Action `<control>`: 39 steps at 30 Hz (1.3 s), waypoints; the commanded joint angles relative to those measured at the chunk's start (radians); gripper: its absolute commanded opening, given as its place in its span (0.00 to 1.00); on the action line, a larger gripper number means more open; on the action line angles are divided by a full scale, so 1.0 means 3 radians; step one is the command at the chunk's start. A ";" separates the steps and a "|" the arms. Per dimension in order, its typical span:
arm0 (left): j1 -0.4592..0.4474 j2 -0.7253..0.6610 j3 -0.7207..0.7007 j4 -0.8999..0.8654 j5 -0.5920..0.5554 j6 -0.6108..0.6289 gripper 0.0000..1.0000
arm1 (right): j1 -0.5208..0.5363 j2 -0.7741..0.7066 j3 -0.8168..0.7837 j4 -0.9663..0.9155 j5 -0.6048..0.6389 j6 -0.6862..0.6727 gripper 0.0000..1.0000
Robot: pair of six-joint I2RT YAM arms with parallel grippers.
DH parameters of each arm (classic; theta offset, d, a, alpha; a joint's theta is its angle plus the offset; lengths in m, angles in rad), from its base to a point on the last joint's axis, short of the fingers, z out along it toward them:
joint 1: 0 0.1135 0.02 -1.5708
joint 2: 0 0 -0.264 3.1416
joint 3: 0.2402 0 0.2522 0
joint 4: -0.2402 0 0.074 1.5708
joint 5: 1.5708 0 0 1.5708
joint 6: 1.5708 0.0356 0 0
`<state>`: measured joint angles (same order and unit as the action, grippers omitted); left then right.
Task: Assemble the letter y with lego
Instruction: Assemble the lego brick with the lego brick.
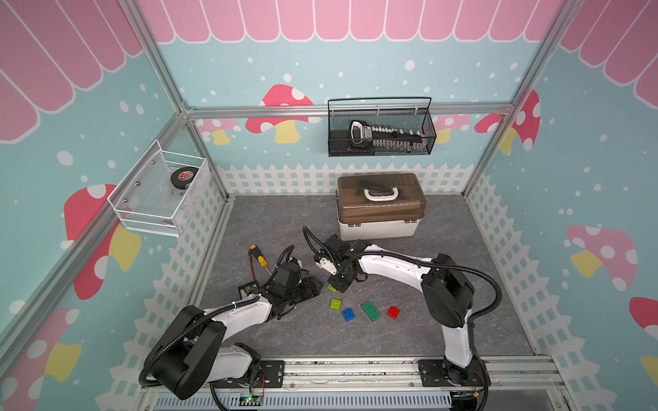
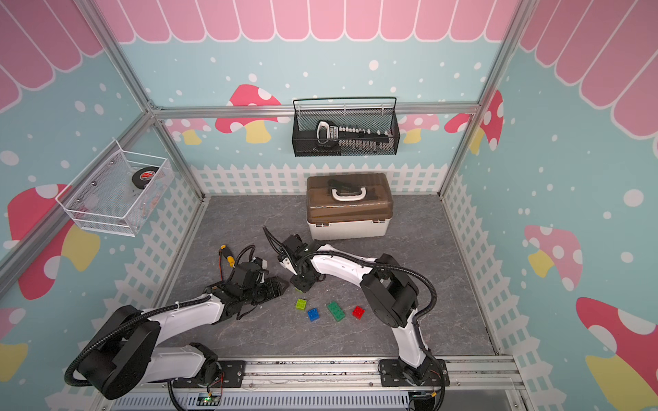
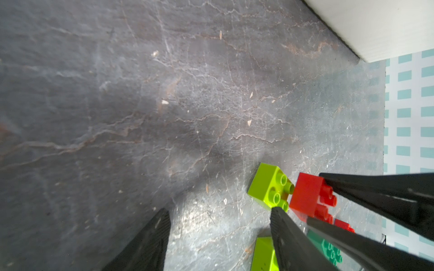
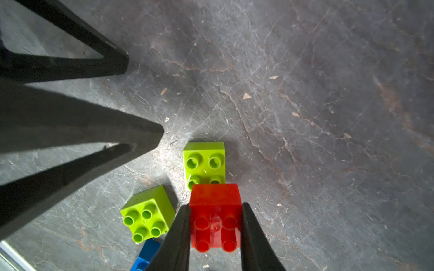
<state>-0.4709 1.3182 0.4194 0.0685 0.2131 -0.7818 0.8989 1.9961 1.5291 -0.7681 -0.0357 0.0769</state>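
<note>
Right wrist view: the right jaws pinch a red lego brick [image 4: 215, 215] by two opposite smooth sides. Their black tapered fingers [image 4: 180, 230] press flat against the glossy plastic, and its four round studs face the camera. Just beyond it a lime green brick [image 4: 203, 164] sits studs-up on the counter [image 4: 328, 117], a dark grey slate-look sheet veined with pale cracks. The red brick's far edge overlaps the lime one here, and I cannot tell whether they touch. A second lime green brick [image 4: 148, 212] lies just beside, turned a little askew, with a blue brick [image 4: 146, 254] next to it at the picture's edge.

In the left wrist view the left jaws stand spread and hold nothing. One finely ribbed finger [image 3: 288, 241] is close to the first lime brick.

In both top views the loose bricks form a row toward the front: lime, blue, a longer dark green brick [image 1: 370, 311] and a second red brick [image 1: 393, 312], each apart from the next. The first lime brick peeks out from under the right jaws. Farther back lie a yellow-handled screwdriver [image 1: 261, 261] and a white toolbox [image 1: 377, 227] with a smoky brown lid.
</note>
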 commanded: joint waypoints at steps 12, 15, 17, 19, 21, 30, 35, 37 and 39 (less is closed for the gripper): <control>0.0031 0.0055 -0.0013 -0.0039 -0.0024 -0.0031 0.70 | 0.0071 0.0151 0.0081 -0.0109 -0.0073 -0.0120 0.20; 0.0031 0.0070 -0.0003 -0.0034 -0.0015 -0.0029 0.70 | 0.0076 0.0195 0.0112 -0.0143 -0.0010 -0.0119 0.20; 0.0031 0.0071 -0.0002 -0.0024 -0.0017 -0.0027 0.70 | 0.0076 0.0220 0.0126 -0.0160 0.0006 -0.0119 0.20; 0.0031 0.0074 -0.0002 -0.0029 -0.0017 -0.0029 0.70 | 0.0073 0.0243 0.0140 -0.0184 0.0044 -0.0132 0.20; 0.0035 0.0076 -0.0007 -0.0032 -0.0017 -0.0029 0.70 | 0.0077 0.0249 0.0153 -0.0197 0.0050 -0.0144 0.20; 0.0036 0.0090 0.0008 -0.0024 -0.0008 -0.0028 0.70 | 0.0082 0.0245 0.0088 -0.0258 0.0177 -0.0172 0.19; 0.0040 0.0117 0.0026 -0.0013 0.0003 -0.0032 0.70 | 0.0082 0.0201 0.0047 -0.0237 0.0301 -0.0067 0.19; 0.0039 0.0121 0.0033 -0.0015 0.0009 -0.0030 0.70 | 0.0081 0.0207 0.0046 -0.0232 0.0330 -0.0020 0.19; 0.0039 0.0108 0.0029 -0.0018 0.0010 -0.0028 0.70 | 0.0076 0.0218 0.0039 -0.0223 0.0331 0.0030 0.19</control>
<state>-0.4656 1.3346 0.4244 0.0883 0.2138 -0.7818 0.9230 2.0315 1.5681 -0.7921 0.0250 0.0658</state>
